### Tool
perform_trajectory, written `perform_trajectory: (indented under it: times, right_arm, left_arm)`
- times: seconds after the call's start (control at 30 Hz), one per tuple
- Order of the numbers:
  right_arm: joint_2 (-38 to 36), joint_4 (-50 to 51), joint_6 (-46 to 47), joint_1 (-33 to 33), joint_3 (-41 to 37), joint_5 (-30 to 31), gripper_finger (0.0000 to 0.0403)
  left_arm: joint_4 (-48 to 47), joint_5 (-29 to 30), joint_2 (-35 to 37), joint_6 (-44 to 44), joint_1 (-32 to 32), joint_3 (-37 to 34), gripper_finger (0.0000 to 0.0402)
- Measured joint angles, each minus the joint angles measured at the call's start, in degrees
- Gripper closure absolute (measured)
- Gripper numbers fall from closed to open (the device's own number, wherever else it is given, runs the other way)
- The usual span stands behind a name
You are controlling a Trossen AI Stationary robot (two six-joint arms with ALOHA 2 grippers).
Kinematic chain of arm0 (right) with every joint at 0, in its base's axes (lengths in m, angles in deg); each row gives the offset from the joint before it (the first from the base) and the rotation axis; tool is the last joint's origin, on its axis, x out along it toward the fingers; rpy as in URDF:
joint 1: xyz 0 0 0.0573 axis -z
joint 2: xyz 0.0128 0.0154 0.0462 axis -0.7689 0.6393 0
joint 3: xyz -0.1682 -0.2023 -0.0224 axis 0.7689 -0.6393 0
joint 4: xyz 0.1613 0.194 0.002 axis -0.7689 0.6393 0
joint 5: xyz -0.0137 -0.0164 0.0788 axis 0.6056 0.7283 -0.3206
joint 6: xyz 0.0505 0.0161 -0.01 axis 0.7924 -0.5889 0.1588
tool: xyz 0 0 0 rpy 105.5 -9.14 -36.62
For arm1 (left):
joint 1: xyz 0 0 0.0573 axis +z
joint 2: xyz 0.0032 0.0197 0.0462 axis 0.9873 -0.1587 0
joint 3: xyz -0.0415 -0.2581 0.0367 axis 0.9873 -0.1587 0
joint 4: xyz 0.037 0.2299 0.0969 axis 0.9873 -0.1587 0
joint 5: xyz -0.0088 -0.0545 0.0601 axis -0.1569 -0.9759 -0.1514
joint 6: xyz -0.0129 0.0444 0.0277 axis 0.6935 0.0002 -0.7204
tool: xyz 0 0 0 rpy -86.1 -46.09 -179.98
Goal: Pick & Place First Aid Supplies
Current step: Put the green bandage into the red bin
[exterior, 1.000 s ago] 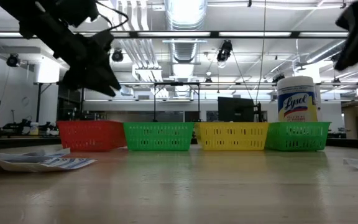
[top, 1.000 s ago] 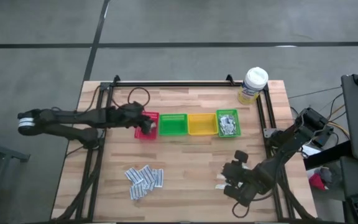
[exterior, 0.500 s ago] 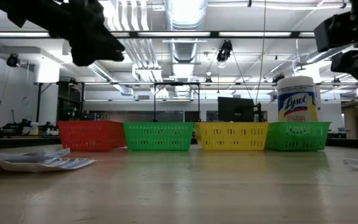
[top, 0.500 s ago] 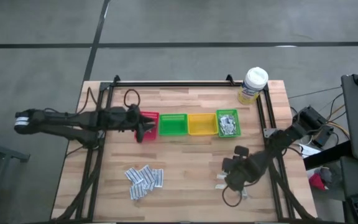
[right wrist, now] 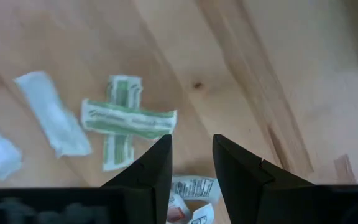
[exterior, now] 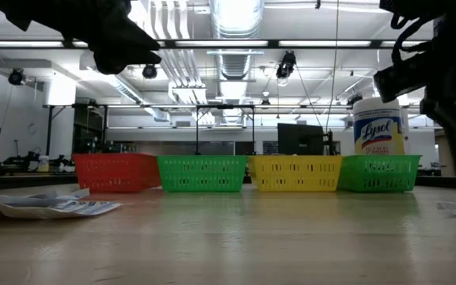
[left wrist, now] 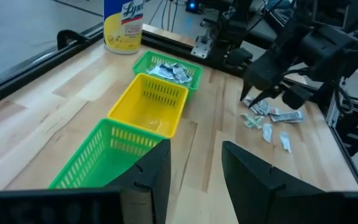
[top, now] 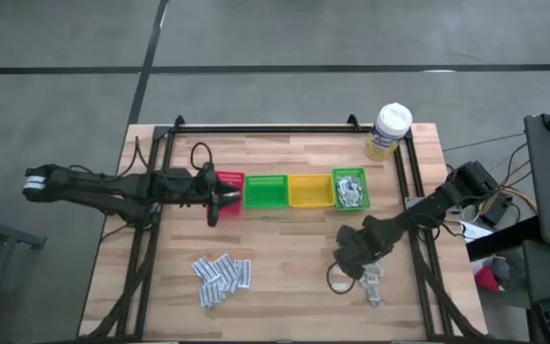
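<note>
Right end effector (right wrist: 190, 163) hovers over counter (top: 285, 258), jaws part open, empty. Pale green sachets (right wrist: 128, 118) lie crossed just beyond fingertips, upper sachet's long axis across the jaw gap. Left end effector (left wrist: 194, 163) well apart near red bin (top: 229, 179), open, empty.

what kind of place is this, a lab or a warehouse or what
Most likely a robotics lab or workshop in an industrial hall. The low view shows exposed ceiling ducting and strip lights over workbenches with monitors, and the high view shows a wooden table on bare concrete floor.
</note>
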Motion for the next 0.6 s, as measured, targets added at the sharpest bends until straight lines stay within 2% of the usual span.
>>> perform_trajectory:
  times: [0.27,0.6]
  right_arm:
    - [0.0,-7.0,2.8,0.1,-2.5,-0.1,0.029]
    - [0.0,-10.1,5.2,0.1,-5.9,0.0,0.0303]
  left_arm:
    - [0.0,0.1,0.0,0.0,0.0,0.0,0.0266]
    - [0.0,0.1,0.0,0.1,0.0,0.0,0.0266]
